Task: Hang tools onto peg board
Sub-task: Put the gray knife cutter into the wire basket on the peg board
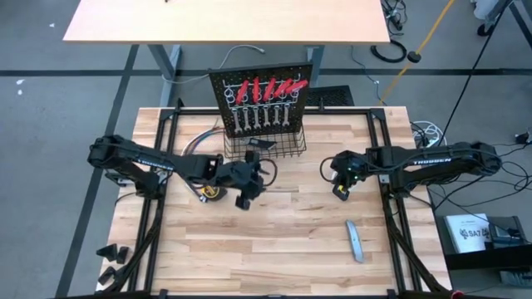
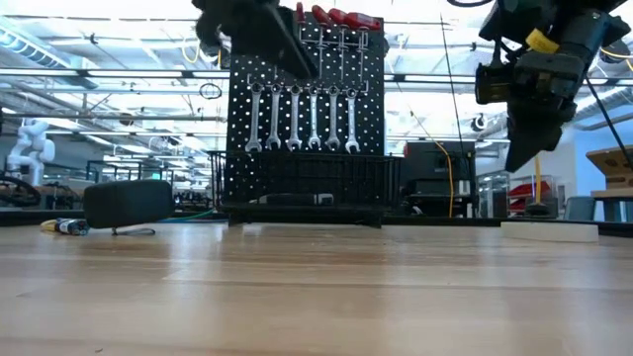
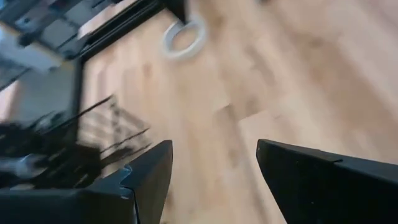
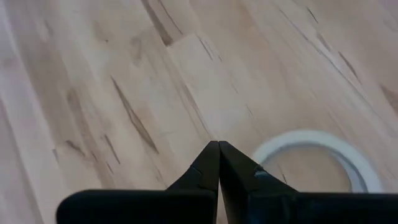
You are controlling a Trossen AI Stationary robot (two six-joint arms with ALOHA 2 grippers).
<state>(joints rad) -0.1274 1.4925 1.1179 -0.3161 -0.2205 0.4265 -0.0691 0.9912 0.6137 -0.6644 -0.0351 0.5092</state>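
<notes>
- High view: the upright black perforated metal peg board (image 1: 262, 100) stands at the far edge of the tan wooden tabletop (image 1: 274, 241). It carries red-handled tools (image 1: 270, 86) above a row of silver open-end wrenches (image 1: 262, 118), with a black wire basket (image 1: 274, 143) at its base. The left gripper (image 1: 246, 196) hangs just in front of the basket, jaws apart and empty. The right gripper (image 1: 340, 193) sits well to the right. A grey metal bar (image 1: 355, 241) lies near the front right.
- Low view: six wrenches (image 2: 302, 119) hang side by side, heads down.
- Left wrist view: dark fingers (image 3: 146, 180) stand spread over bare wood; a white tape roll (image 3: 183, 37) lies beyond.
- Right wrist view: the fingertips (image 4: 214, 163) are pressed together, holding nothing, just beside the tape roll (image 4: 314, 152).
</notes>
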